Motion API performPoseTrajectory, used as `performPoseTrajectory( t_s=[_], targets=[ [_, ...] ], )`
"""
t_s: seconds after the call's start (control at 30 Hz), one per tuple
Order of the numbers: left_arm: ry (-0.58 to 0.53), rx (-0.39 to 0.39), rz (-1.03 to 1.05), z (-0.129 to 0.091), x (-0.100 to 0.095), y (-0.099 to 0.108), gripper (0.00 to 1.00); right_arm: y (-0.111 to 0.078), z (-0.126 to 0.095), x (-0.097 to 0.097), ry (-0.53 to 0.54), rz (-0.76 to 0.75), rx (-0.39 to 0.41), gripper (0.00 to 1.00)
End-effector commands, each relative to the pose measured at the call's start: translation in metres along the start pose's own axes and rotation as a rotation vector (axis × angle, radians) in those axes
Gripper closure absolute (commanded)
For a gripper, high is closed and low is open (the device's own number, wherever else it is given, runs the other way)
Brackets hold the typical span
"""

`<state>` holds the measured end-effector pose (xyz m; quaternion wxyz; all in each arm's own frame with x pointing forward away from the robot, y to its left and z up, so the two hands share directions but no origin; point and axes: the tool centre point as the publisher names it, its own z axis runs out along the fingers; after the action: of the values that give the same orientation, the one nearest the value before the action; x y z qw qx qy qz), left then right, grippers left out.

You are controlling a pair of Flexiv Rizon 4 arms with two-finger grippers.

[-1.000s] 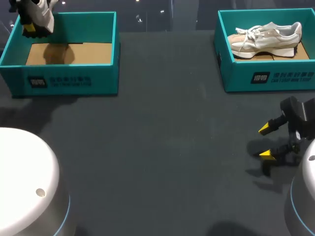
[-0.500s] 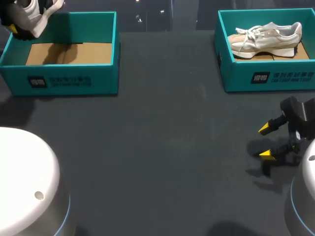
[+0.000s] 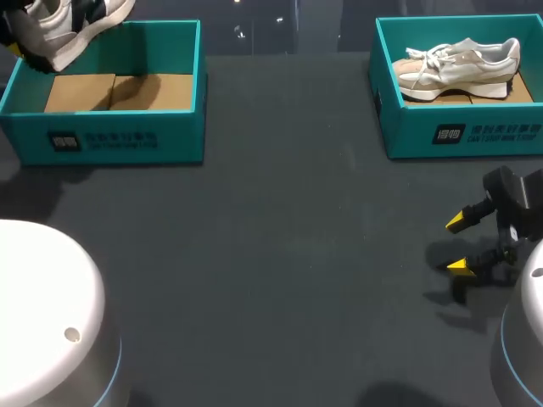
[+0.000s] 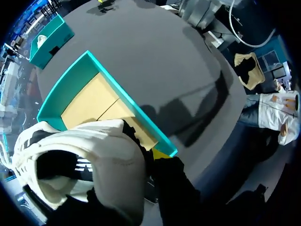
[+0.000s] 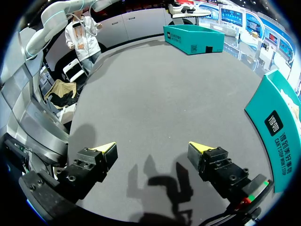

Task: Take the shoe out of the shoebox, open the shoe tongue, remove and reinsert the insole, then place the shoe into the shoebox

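A white-and-black shoe [image 3: 76, 24] hangs tilted above the far left corner of the left teal shoebox [image 3: 119, 140]. My left gripper [image 3: 24, 49] is shut on it at the picture's left edge. In the left wrist view the shoe [image 4: 89, 160] fills the space at the fingers, one yellow fingertip [image 4: 160, 154] shows beside it, and the box's cardboard floor [image 4: 91, 101] lies bare below. A second, beige-and-white shoe [image 3: 458, 66] lies in the right teal shoebox [image 3: 462, 136]. My right gripper [image 3: 459, 244] stands open near the table's right edge, nothing between its fingers [image 5: 106, 151].
The dark grey table [image 3: 280, 254] stretches between the two boxes. In the right wrist view the right shoebox's corner [image 5: 280, 127] is close beside the gripper, and the left shoebox [image 5: 193, 37] stands far across the table.
My left gripper has swung the shoe, so its toe now points to the right over the box. Its shadow on the cardboard moved right. The right arm is still.
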<state>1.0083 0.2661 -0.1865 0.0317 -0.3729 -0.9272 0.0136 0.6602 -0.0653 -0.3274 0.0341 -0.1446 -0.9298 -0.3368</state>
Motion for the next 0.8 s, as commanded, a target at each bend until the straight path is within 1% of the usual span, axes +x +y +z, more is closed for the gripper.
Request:
performPoseTrajectory(
  t_s=[0.03, 0.07, 0.1, 0.37, 0.4, 0.43, 0.47, 0.5, 0.6, 0.67, 0.7, 0.8],
  targets=[
    [0.058, 0.003, 0.423, 0.0, 0.005, 0.031, 1.0, 0.0, 0.0, 0.002, -0.004, 0.0, 0.003, 0.0],
    [0.084, 0.01, 0.465, -0.001, 0.008, 0.036, 1.0, 0.0, 0.0, 0.002, -0.004, 0.0, 0.003, 0.0],
    [0.06, -0.021, 0.43, -0.002, 0.006, 0.042, 1.0, 0.0, 0.0, 0.002, -0.004, 0.0, 0.003, 0.0],
    [0.06, -0.021, 0.43, -0.002, 0.006, 0.042, 1.0, 0.0, 0.0, 0.002, -0.004, 0.0, 0.003, 0.0],
    [0.055, -0.039, 0.45, 0.0, 0.007, 0.039, 1.0, 0.0, 0.0, 0.002, -0.004, 0.0, 0.003, 0.0],
    [0.068, 0.0, 0.507, 0.005, 0.005, 0.037, 1.0, 0.0, 0.0, 0.002, -0.004, 0.0, 0.003, 0.0],
    [0.059, -0.02, 0.528, 0.007, 0.002, 0.04, 1.0, 0.0, 0.0, 0.002, -0.004, 0.0, 0.003, 0.0],
    [0.061, -0.061, 0.563, 0.011, 0.0, 0.043, 1.0, 0.0, 0.0, 0.002, -0.004, 0.0, 0.003, 0.0],
    [0.068, -0.117, 0.652, 0.02, -0.002, 0.056, 1.0, 0.0, 0.0, 0.002, -0.004, 0.0, 0.003, 0.0],
    [0.078, -0.185, 0.712, 0.026, -0.002, 0.066, 1.0, 0.0, 0.0, 0.002, -0.004, 0.0, 0.003, 0.0],
    [0.092, -0.193, 0.719, 0.027, -0.001, 0.071, 1.0, 0.0, 0.0, 0.002, -0.004, 0.0, 0.003, 0.0],
    [0.092, -0.193, 0.719, 0.027, -0.001, 0.071, 1.0, 0.0, 0.0, 0.002, -0.004, 0.0, 0.003, 0.0]
  ],
)
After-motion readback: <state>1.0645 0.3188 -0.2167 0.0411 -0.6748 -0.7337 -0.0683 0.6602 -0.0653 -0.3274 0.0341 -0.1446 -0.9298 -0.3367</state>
